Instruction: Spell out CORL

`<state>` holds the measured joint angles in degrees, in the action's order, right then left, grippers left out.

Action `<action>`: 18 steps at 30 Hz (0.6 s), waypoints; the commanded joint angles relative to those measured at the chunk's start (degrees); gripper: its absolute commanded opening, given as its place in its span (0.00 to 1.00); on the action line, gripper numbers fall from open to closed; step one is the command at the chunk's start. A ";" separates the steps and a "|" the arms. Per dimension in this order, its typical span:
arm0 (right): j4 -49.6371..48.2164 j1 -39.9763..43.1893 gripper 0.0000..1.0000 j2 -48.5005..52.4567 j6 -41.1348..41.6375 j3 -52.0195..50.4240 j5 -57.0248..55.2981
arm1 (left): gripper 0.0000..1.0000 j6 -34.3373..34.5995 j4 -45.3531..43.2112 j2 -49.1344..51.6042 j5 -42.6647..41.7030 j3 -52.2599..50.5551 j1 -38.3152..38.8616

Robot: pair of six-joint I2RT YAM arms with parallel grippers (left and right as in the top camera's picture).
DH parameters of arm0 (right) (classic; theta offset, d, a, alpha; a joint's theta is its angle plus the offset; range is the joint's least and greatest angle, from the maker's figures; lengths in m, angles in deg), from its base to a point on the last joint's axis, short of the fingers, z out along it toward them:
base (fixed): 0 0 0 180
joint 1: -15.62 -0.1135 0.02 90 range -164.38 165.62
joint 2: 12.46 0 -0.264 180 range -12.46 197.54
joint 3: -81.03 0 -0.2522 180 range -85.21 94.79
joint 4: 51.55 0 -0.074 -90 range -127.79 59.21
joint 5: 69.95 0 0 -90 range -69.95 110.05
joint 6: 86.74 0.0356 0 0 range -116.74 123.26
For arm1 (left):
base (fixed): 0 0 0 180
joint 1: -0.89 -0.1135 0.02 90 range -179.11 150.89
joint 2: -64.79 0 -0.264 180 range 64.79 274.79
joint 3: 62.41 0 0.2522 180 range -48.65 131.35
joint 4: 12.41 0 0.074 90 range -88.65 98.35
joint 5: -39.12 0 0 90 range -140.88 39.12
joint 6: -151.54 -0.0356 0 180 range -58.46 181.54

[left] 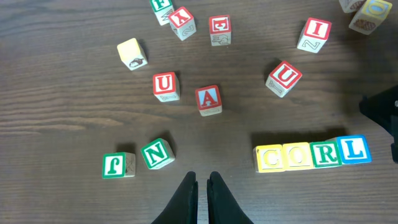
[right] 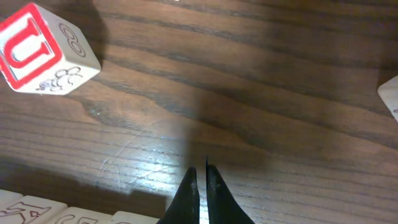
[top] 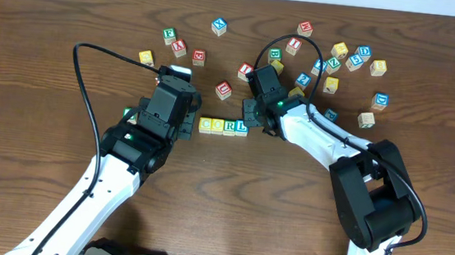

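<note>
Row of four small wooden letter cubes [left: 313, 154] touching, reads CORL. Left gripper [left: 203, 178] fingers together, empty; right gripper [right: 199, 170] likewise.

The left arm [top: 116, 175] enters from the lower left and reaches up toward the middle, its white forearm ending in a black wrist. The left gripper [left: 203, 176] is closed, its two dark fingers almost touching, and it holds nothing. The right arm [top: 318, 135] comes from the lower right, bends at a big black joint and stretches to the left. The right gripper [right: 200, 169] is closed as well, also empty.
</note>
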<state>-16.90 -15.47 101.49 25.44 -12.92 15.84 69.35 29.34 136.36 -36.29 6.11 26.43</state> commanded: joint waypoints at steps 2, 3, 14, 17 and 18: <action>-0.52 -0.24 0.01 -0.04 0.96 -0.20 2.43 | 0.07 -0.31 -0.17 0.61 1.40 -0.28 -0.24; -0.50 -0.35 0.01 -0.04 0.96 -0.20 2.80 | 0.08 -0.31 -0.17 0.79 1.40 -0.28 -0.24; -0.46 -3.52 0.01 -0.04 0.96 -0.20 2.91 | 0.07 -0.31 -0.17 1.09 1.40 -0.28 -0.24; -0.35 -3.50 0.01 -0.04 0.96 -0.20 2.91 | 0.07 -0.31 -0.15 1.09 1.38 -0.28 -0.24; -0.37 -3.50 0.01 -0.04 0.96 -0.20 2.89 | 0.07 -0.31 -0.15 1.09 1.38 -0.28 -0.24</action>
<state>-17.30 -18.83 101.49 25.63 -12.92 18.81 69.35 29.34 137.01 -35.89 6.11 26.43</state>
